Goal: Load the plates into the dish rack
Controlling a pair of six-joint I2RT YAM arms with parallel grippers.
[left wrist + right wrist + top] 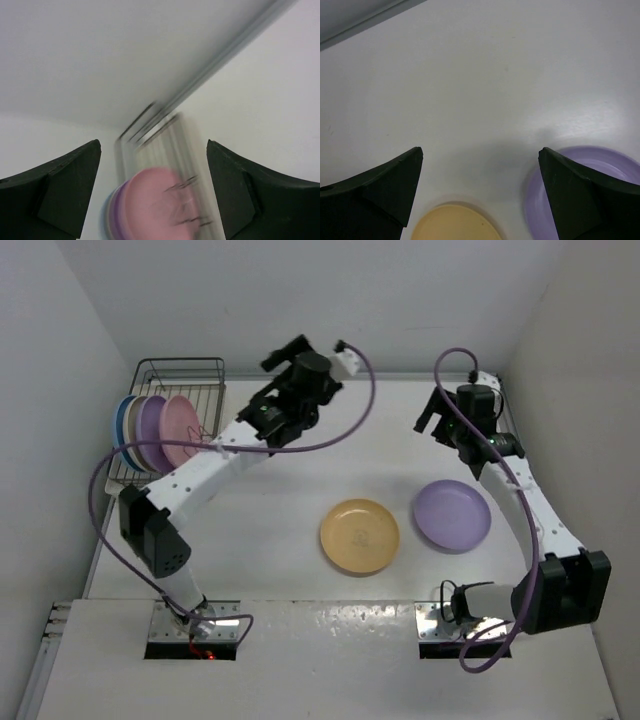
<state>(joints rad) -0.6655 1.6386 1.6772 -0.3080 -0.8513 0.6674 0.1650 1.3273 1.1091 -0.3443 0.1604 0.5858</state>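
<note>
– Fingers [65,190] fill the bottom corners of my left wrist view, dark and blunt. My left claw [152,170] is spread wide with nothing between. Past it, blurred, the pink plate [155,200] stands on edge in the rack [160,150].

– And the other claw?

– My right claw [480,170] gapes just as wide and grips nothing. It hangs over the table [480,75]. The orange plate [455,222] sits at the bottom edge, and the purple plate [535,205] is partly behind my right finger.

– Any writing to read?

– None I can make out. From above, the orange plate has a faint mark at its middle, too small to read.

– What does the top view give that your wrists don't?

– The whole count. Four plates stand upright in the near part of the rack, at the table's far left. The blue plate [120,425] is furthest left, then the cream plate [133,410], a second purple plate [150,425], and pink furthest right. My left wrist catches only pink, with slivers of purple and blue behind it. Orange and purple lie flat mid-table, side by side but apart, orange on the left — my right wrist cuts both off. The top view also places my claws: the left is raised to the right of the rack, and the right is beyond the purple plate, toward the far right corner.
</note>
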